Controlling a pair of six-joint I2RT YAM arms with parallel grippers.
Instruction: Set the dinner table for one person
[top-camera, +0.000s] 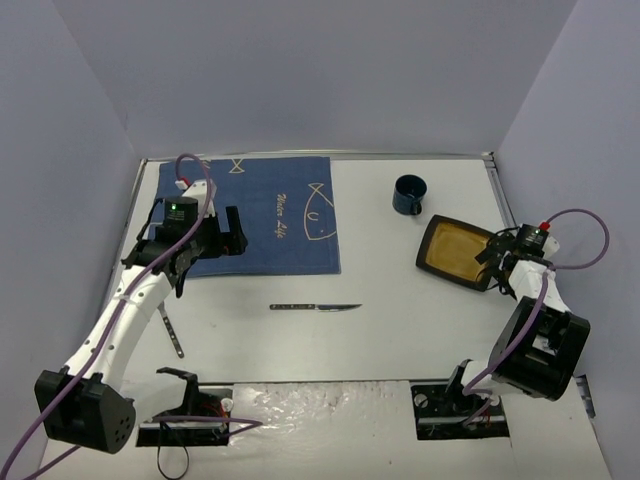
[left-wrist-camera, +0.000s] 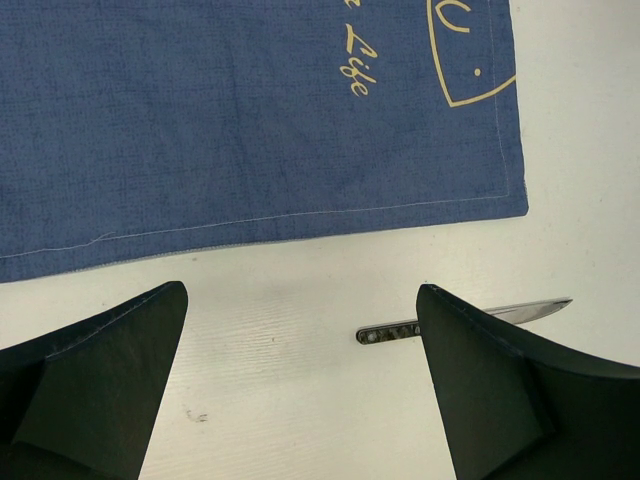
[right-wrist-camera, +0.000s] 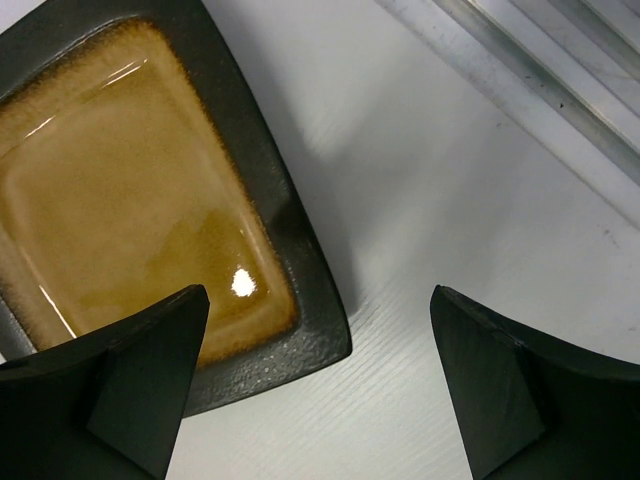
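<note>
The white dinner table (top-camera: 400, 330) carries a dark blue cloth (top-camera: 255, 215) with fish drawings at the back left. A knife (top-camera: 315, 307) lies in the middle, in front of the cloth. A dark blue mug (top-camera: 408, 194) stands at the back right. A square dark plate (top-camera: 458, 253) with an amber centre lies at the right. My left gripper (top-camera: 228, 238) is open and empty above the cloth's near edge (left-wrist-camera: 250, 120), with the knife handle (left-wrist-camera: 390, 331) beside its right finger. My right gripper (right-wrist-camera: 318, 295) is open and empty over the plate's corner (right-wrist-camera: 130, 180).
A thin metal utensil (top-camera: 172, 332) lies near the left arm at the table's left side. The table's metal rim (right-wrist-camera: 520, 80) runs close behind the plate on the right. Grey walls enclose the table on three sides.
</note>
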